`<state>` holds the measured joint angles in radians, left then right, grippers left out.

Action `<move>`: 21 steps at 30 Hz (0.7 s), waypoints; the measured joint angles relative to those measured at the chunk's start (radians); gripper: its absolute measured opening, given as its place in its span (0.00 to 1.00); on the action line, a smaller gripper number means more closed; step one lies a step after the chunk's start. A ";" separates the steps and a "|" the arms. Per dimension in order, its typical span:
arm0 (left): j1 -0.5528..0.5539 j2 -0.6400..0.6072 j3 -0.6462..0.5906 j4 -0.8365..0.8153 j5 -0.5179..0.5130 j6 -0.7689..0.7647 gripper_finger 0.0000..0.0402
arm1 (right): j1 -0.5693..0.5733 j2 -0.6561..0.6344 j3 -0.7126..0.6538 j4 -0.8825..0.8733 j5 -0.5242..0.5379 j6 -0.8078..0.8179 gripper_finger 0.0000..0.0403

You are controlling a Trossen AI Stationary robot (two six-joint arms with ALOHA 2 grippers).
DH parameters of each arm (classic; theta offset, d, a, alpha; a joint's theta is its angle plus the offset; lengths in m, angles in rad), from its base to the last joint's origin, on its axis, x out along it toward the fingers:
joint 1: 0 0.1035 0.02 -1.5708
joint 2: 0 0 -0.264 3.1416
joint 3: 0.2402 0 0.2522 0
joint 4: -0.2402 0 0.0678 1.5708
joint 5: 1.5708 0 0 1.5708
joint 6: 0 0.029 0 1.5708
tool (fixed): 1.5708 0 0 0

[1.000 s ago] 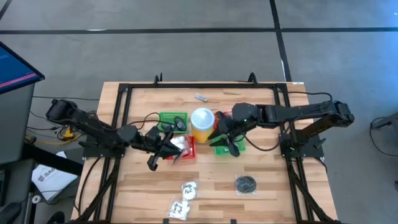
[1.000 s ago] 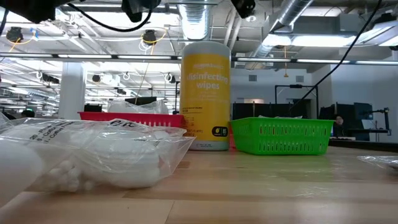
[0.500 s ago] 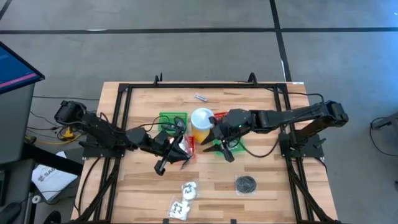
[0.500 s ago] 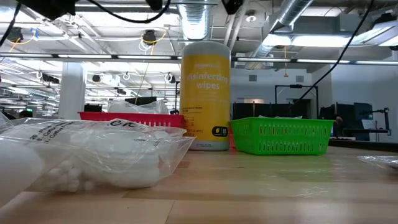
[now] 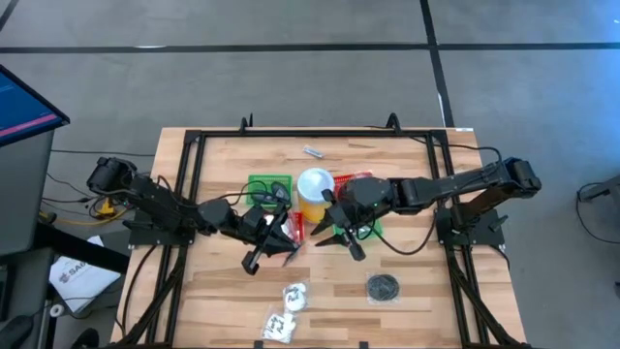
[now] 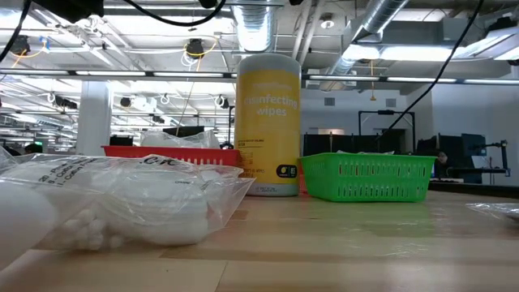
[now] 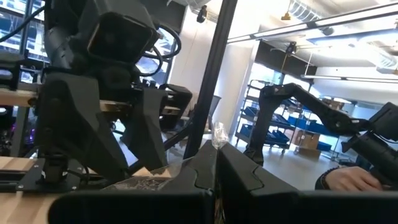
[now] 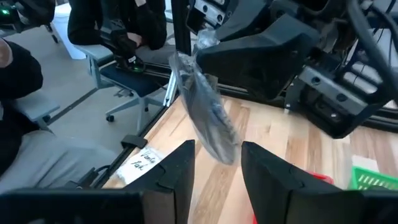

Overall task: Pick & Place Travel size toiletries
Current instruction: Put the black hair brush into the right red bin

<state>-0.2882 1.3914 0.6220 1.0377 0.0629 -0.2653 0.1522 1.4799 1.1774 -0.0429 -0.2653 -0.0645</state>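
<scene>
Left gripper hangs over the middle of the table with its fingers pressed together on the top edge of a clear bag of dark pieces, which dangles limp and slightly tilted below it; in the left wrist view only a scrap of clear plastic shows above the closed fingers. Right gripper is just beside it, over the front edge of a green basket, with its fingers spread and nothing between them. A red basket under the left gripper holds white packets. A second green basket behind it has a dark item inside, and a yellow canister with a white lid stands between the baskets. From table height, the canister stands between a red basket with clear plastic rising above its rim and a green one. The wooden table also carries a silvery piece near the back, a bagged dark round piece at the front and two white printed packets near the front edge. A clear bag of white pieces lies closest to the low camera. Beyond the table is a workshop with grey floor, ceiling ducts and a seated person.
</scene>
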 joint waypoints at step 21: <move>-0.002 -0.001 0.000 0.002 0.004 0.034 0.00 | -0.002 0.097 0.000 0.171 -0.001 -0.041 0.30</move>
<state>-0.2901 1.3907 0.6220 1.0394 0.0673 -0.2317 0.1501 1.5770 1.1774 0.1276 -0.2661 -0.1051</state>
